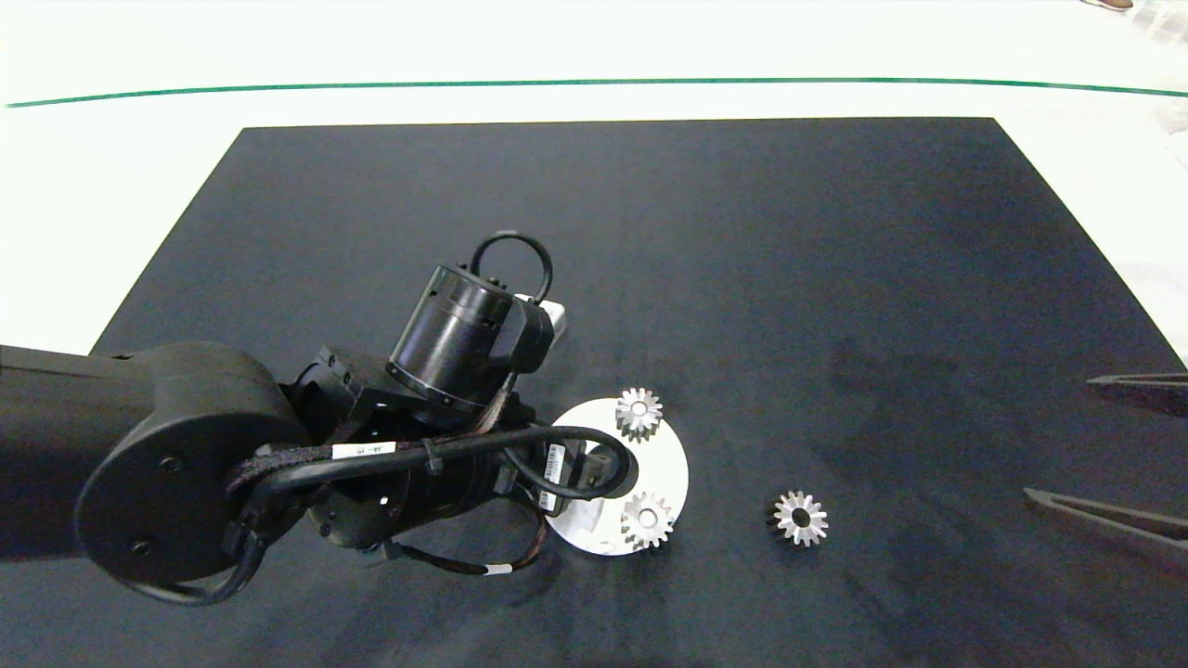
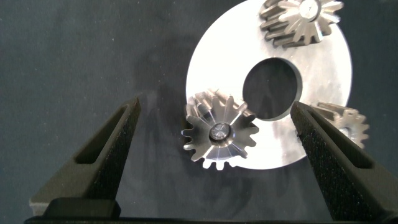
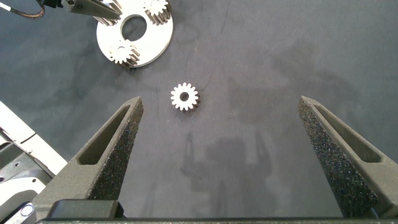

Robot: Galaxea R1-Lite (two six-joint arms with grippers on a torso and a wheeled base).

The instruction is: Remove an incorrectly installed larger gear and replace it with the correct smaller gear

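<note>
We see a dark surface (image 1: 705, 241) carrying everything, with the left arm reaching in over a round silver plate (image 1: 670, 464) that lies near the surface's front edge, about midway along it. The left tool (image 2: 214, 134) hangs over the plate's rim with its fingers spread wide, one to each side of the larger gear (image 2: 219, 137), touching nothing. That gear sits on the plate at its edge. Two more gears sit on the same plate, one at its far rim (image 1: 639, 412) and one at its near rim (image 1: 647, 520). The smaller gear (image 1: 800, 518) lies loose on the surface just beyond the plate, toward the right edge. The right tool (image 3: 217, 158) waits near the right edge, also spread, well apart from that loose gear.

We judge the main risk is the closing: the fingers could slip on the tapered teeth, or one could catch the plate rim and drag the whole plate, disturbing the other two gears.

The head view hides the larger gear under the wrist; the left wrist view shows it, along with the plate's centre hole (image 2: 272, 87). The right wrist view shows the loose gear's open bore.
</note>
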